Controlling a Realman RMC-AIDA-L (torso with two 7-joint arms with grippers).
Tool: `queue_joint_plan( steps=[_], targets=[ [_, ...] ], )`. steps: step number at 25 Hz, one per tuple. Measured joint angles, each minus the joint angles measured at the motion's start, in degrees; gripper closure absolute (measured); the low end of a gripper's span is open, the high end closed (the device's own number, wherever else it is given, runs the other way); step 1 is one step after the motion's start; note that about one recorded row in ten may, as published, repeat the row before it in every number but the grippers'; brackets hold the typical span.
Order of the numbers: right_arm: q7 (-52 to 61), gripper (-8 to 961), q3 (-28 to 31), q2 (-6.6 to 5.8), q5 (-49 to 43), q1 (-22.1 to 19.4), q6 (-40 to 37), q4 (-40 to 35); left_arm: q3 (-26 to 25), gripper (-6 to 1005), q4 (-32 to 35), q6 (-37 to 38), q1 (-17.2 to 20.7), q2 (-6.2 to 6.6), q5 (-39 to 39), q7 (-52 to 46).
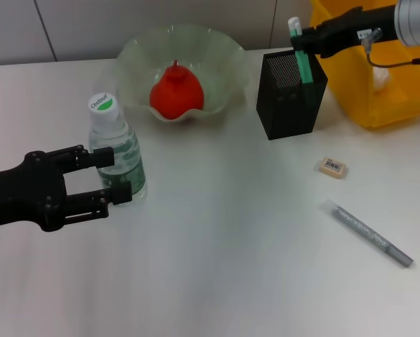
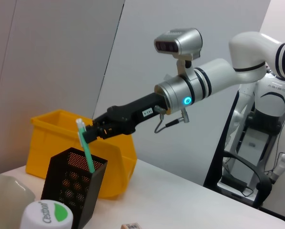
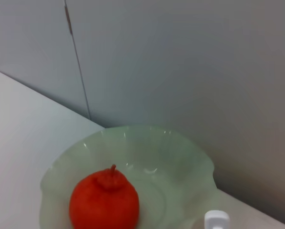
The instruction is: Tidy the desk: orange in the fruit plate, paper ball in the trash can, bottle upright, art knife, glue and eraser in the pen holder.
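On a plain white desk against a grey panelled wall, the left gripper [image 1: 119,177] sits spread beside the upright bottle [image 1: 117,151], the orange [image 1: 176,92] is in the fruit plate [image 1: 227,53], and the right gripper [image 1: 299,40] pinches the green glue [image 1: 301,60] over the pen holder [image 1: 291,102], with the eraser [image 1: 333,167] and the grey art knife [image 1: 370,232] lying on the desk.

My head camera looks forward and down over the white bench [image 1: 217,267]. My left wrist camera sits low near the bench, facing across to the tall black metal-mesh pen holder [image 2: 73,186], which the head view shares [image 1: 291,95]. My right wrist camera looks closely at the translucent pale-green scalloped fruit plate [image 3: 180,157], also shared with the head view [image 1: 217,49].
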Motion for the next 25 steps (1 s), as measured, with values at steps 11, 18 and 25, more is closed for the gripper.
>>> queue_joint_plan(
  steps=[11,18,25],
  targets=[
    [1.2,761,0.0,-0.01,-0.8,0.3,-0.3,0.4,-0.1,257,-0.3,-0.1,-0.1,0.1,-0.1,0.0],
    [1.9,760,0.0,-0.05,-3.1,1.8,-0.5,0.8,-0.1,257,-0.5,-0.1,-0.1,0.11,-0.1,0.1],
    [2.3,744,0.0,-0.13,-3.3,1.6,-1.5,0.9,-0.2,258,-0.5,-0.2,-0.1,0.11,-0.1,0.2]
  ],
)
